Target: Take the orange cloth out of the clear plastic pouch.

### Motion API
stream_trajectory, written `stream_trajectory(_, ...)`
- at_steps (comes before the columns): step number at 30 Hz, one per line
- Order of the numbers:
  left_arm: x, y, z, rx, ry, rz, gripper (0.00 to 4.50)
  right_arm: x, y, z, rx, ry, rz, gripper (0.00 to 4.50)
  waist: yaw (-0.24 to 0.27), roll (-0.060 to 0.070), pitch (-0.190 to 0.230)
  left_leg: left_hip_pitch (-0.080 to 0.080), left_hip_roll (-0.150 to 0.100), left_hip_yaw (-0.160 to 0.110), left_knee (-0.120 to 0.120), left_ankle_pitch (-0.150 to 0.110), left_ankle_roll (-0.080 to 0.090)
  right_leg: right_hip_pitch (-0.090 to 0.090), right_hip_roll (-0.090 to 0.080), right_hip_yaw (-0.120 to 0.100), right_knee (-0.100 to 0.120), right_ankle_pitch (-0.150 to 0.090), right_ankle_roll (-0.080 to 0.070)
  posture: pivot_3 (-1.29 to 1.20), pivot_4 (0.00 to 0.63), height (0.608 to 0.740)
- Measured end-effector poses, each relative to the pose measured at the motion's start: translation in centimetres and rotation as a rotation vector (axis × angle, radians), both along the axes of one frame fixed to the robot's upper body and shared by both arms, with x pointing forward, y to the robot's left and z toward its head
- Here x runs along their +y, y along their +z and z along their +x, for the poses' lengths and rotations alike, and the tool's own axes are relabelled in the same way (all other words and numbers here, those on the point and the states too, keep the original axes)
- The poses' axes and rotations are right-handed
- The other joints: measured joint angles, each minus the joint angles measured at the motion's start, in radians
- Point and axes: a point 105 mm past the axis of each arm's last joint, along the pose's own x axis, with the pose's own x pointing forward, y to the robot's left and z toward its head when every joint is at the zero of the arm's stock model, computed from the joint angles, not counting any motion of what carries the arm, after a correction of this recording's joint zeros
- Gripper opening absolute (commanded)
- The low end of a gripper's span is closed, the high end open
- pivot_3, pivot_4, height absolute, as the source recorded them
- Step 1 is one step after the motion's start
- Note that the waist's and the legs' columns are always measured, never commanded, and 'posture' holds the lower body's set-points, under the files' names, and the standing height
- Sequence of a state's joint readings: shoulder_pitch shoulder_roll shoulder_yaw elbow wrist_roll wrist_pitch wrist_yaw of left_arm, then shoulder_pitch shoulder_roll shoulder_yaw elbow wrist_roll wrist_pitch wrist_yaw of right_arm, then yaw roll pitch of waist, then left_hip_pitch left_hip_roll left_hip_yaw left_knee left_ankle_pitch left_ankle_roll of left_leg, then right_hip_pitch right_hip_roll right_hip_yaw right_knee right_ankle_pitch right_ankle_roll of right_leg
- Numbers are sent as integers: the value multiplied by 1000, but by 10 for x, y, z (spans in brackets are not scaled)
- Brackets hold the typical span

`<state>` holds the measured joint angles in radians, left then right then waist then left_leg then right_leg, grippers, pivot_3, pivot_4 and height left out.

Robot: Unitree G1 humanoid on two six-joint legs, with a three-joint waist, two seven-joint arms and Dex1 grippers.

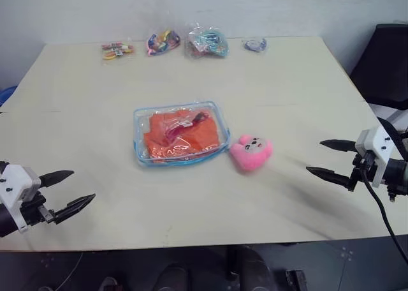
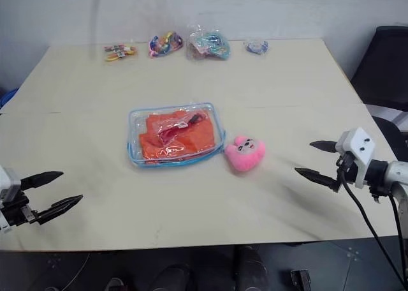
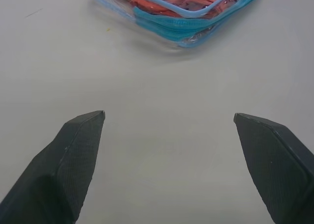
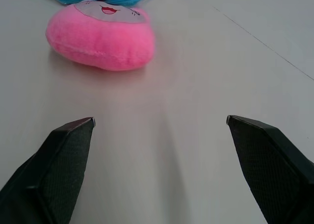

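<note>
The clear plastic pouch (image 1: pixel 180 134) with light-blue edging lies flat at the middle of the beige table (image 1: pixel 95 99). Inside it sits the folded orange cloth (image 1: pixel 191 135). The left wrist view shows the pouch's blue zipper edge (image 3: pixel 186 25) ahead of that gripper's fingers. My left gripper (image 1: pixel 71 189) hovers open over the table's near left corner, well short of the pouch. Over the table's right part my right gripper (image 1: pixel 324 157) is open too, pointing toward the pouch, with nothing between its fingers.
A small pink plush toy (image 1: pixel 251 153) lies just right of the pouch, between it and my right gripper. Several small clear bags of colourful items (image 1: pixel 163 42) line the table's far edge. A black chair (image 1: pixel 387 64) stands at the right.
</note>
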<state>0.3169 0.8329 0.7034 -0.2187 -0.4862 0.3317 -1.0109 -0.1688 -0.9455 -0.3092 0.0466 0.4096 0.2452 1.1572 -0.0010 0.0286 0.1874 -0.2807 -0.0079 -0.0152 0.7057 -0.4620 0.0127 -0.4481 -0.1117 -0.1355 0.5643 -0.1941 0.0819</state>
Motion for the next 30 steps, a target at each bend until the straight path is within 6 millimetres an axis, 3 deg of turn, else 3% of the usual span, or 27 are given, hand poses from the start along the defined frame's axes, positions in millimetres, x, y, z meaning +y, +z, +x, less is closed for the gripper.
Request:
stream_trajectory(23, 8, -12, 0, 55, 48, -11, 4466, 1, -3, -2, 49, -4, 27, 4494, 0, 0, 0, 0, 0, 1, 1, 0, 0, 0, 1, 0, 0, 1, 0, 0, 150, 740)
stream_trajectory(30, 2, -5, 7, 25, 56, -47, 4466, 14, 4, -4, 46, 27, 46, 4494, 0, 0, 0, 0, 1, 0, 3, 0, 0, 0, 0, 1, 1, 1, -1, 0, 150, 740)
